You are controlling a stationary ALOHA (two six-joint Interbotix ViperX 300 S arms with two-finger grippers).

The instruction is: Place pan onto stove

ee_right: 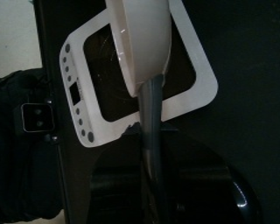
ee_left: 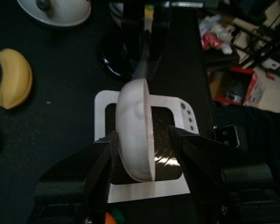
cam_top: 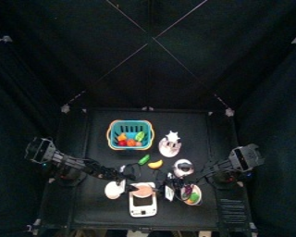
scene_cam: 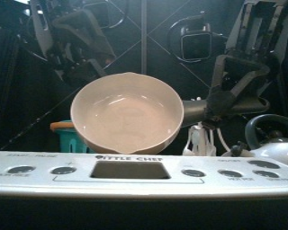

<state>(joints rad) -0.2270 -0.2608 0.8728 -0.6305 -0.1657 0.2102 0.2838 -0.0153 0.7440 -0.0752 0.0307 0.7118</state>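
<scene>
Jaws of the left gripper [ee_left: 140, 171] are spread wide on either side of the pan [scene_cam: 127, 111]; those of the right gripper [ee_right: 154, 140] are clamped on its grey handle

The cream pan is held on edge, tilted above the white stove [scene_cam: 132, 167], its open face turned to the front camera. Beside it on the black table [cam_top: 95, 125] are seen a teal basket [cam_top: 129, 134] of fruit and 1 banana [ee_left: 13, 77]

Teal basket [cam_top: 129, 134] sitting at table's back, holding colourful fruit. Banana [ee_left: 13, 78] lying on black table [cam_top: 89, 157]. Kettle [scene_cam: 276, 135] standing at front view's right edge.
</scene>
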